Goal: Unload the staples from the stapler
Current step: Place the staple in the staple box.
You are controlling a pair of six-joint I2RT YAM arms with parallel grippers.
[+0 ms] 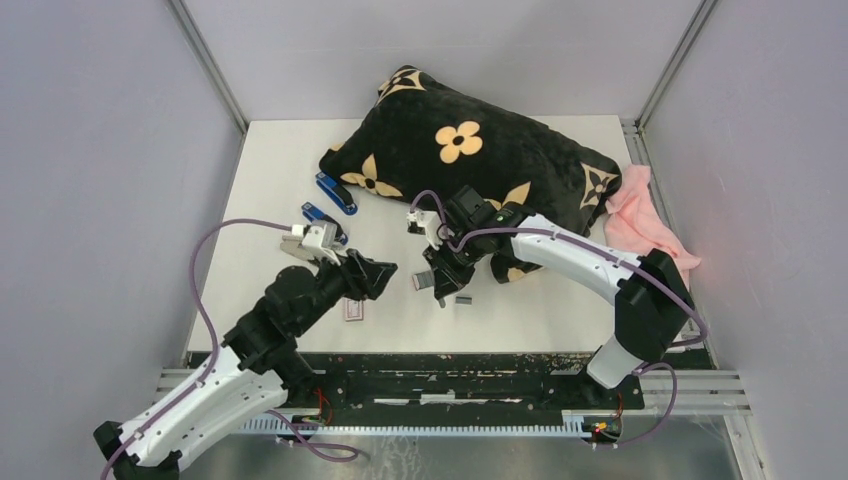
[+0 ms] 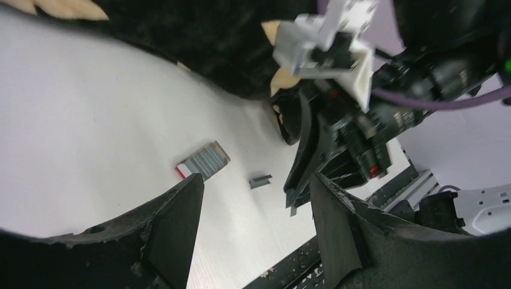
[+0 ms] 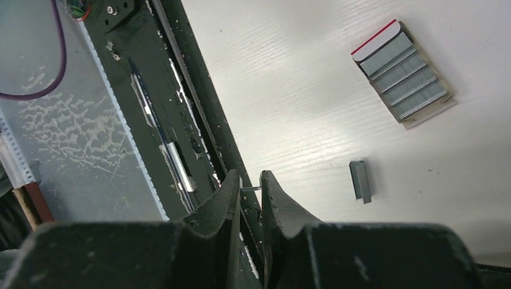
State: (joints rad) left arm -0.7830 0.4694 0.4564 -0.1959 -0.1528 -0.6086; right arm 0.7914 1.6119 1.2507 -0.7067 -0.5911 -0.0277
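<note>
My right gripper (image 1: 437,290) hangs over the table's near middle, its jaws almost closed in the right wrist view (image 3: 250,180) on a thin grey metal edge. That edge seems to belong to a short strip of staples, which shows as a grey patch from above. In the left wrist view the strip (image 2: 298,174) is a grey tip at the end of my right gripper's dark fingers. One short block of staples (image 1: 464,298) (image 2: 260,180) (image 3: 360,180) lies on the table below. My left gripper (image 1: 388,276) (image 2: 256,178) is open and empty, just left of my right gripper.
A small red-and-white box of staples (image 1: 354,310) (image 2: 203,161) (image 3: 401,75) lies near the front edge. Two blue staplers (image 1: 337,193) (image 1: 322,215) lie at the left. A black flowered pillow (image 1: 470,150) fills the back, with a pink cloth (image 1: 640,220) at the right. A black rail (image 1: 450,365) runs along the front.
</note>
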